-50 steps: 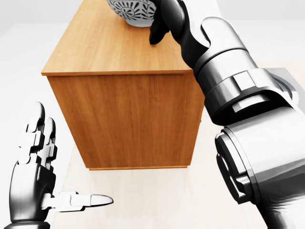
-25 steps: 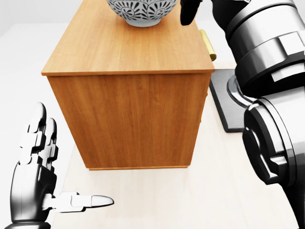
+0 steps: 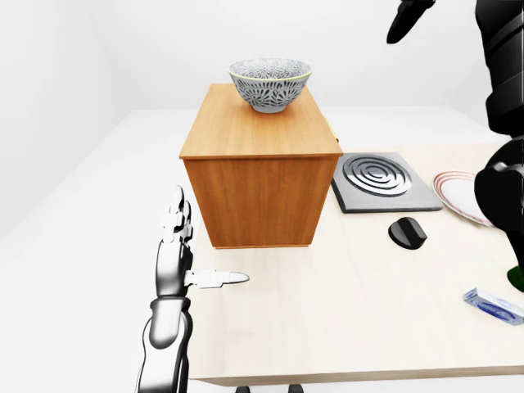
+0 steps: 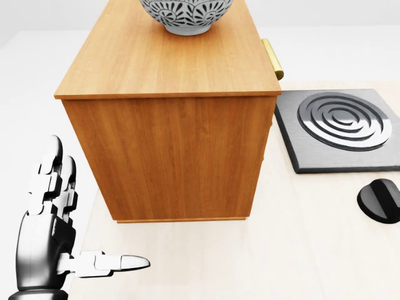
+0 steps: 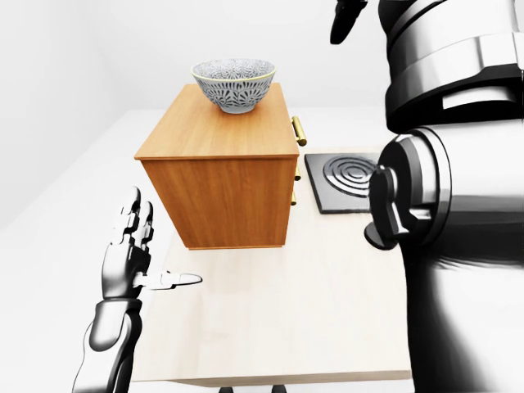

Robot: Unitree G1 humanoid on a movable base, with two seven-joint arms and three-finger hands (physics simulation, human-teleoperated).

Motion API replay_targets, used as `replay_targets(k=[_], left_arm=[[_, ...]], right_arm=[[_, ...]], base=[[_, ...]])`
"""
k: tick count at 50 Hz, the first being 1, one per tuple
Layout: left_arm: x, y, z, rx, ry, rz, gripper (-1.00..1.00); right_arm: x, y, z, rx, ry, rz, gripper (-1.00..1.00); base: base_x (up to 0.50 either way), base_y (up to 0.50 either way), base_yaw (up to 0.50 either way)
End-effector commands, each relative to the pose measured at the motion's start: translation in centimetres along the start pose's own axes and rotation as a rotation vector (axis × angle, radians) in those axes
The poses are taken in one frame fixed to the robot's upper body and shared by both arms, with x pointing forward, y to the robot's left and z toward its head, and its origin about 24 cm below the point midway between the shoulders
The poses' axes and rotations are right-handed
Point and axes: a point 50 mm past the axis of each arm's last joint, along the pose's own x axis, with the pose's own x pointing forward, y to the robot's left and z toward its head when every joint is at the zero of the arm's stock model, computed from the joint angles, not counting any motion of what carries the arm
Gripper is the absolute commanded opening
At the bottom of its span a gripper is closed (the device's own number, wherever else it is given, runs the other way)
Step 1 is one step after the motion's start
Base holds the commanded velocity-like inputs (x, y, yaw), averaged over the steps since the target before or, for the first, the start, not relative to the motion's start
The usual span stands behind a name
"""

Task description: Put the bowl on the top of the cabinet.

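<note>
The patterned grey bowl (image 3: pixel 270 82) stands upright on the top of the wooden cabinet (image 3: pixel 260 192), towards its far end. It also shows at the top edge of the head view (image 4: pixel 185 15). My right hand (image 3: pixel 407 18) is raised high, above and to the right of the bowl and clear of it. Only its dark fingers show at the top edge, extended and holding nothing. My left hand (image 3: pixel 205 246) is open and empty, fingers up and thumb out, low beside the cabinet's near left corner.
The cabinet stands on a light table (image 3: pixel 327 311). To its right lie a grey hob plate (image 3: pixel 381 180), a black knob (image 3: pixel 407 233), a white plate (image 3: pixel 460 196) and a blue packet (image 3: pixel 494 304). My right arm fills the right-eye view's right side.
My right arm has lifted up and away from the bowl and left the head view, uncovering the hob plate and knob. The bowl stays on the cabinet. The left hand has not moved.
</note>
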Motion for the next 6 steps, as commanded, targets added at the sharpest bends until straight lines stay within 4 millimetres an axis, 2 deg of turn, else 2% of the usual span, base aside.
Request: replay_targets(k=[1,6], left_arm=[[0.1,0.0,-0.2,0.000,0.005,0.003,1.00],[0.1,0.0,-0.1,0.001,0.002,0.005,1.00]], right_arm=[[-1.1,-3.4,-3.5,0.052,0.078,-0.069,1.00],[-1.6,-3.9,-5.0,0.078,0.108,-0.092,1.00]], base=[[0.00,0.00,0.00],[0.00,0.00,0.00]])
